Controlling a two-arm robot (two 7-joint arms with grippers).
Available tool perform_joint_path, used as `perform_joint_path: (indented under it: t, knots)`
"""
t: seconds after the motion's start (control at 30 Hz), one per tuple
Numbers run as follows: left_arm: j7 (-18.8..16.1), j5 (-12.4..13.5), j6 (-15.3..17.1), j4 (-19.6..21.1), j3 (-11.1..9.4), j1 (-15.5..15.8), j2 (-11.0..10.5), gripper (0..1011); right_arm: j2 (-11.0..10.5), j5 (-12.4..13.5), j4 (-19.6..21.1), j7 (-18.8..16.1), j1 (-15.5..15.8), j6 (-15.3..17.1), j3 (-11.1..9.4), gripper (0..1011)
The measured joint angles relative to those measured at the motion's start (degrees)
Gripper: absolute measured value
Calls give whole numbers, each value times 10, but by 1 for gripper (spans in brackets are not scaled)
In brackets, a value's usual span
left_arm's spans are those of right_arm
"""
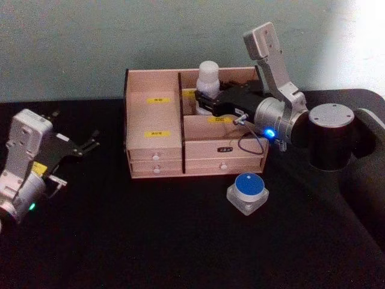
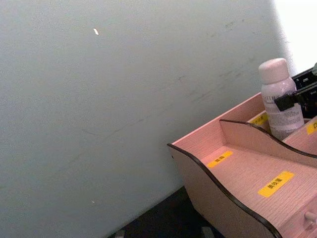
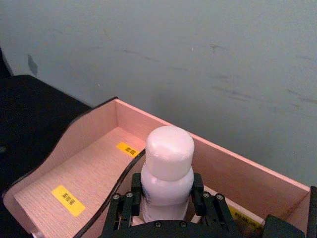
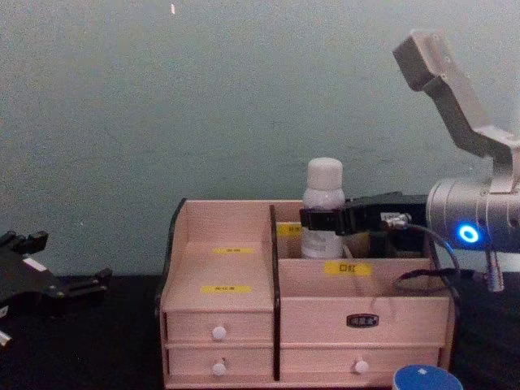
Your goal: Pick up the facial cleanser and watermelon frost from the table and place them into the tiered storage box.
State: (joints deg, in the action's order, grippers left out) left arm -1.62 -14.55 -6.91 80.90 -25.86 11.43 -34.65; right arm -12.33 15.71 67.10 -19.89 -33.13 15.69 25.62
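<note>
Before you stands a pale pinkish-wood tiered storage box [image 1: 153, 117], edged dark, with yellow labels [image 1: 159, 99] and white drawer knobs [image 1: 156, 156]. The bottle [image 1: 209, 73] is white, cap and body. At the box's five o'clock, the jar [image 1: 247, 191] wears a blue lid. Your right gripper [image 4: 323, 219] is black, its wrist silver with a blue light. At nine o'clock, the left gripper [image 1: 90, 143] is black, with a green light. The table [image 1: 150, 241] is black and the wall [image 1: 90, 42] grey-green.
</note>
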Motion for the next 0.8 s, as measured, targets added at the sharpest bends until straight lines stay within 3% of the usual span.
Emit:
perform_joint_path:
  t: [0.43, 0.8]
  knots:
    - [0, 0, 0, 0, 0, 0, 0, 1001, 7, -18, -14, 2, 1, 0, -4, 595]
    - [0, 0, 0, 0, 0, 0, 0, 1001, 7, -19, -14, 2, 1, 0, -4, 612]
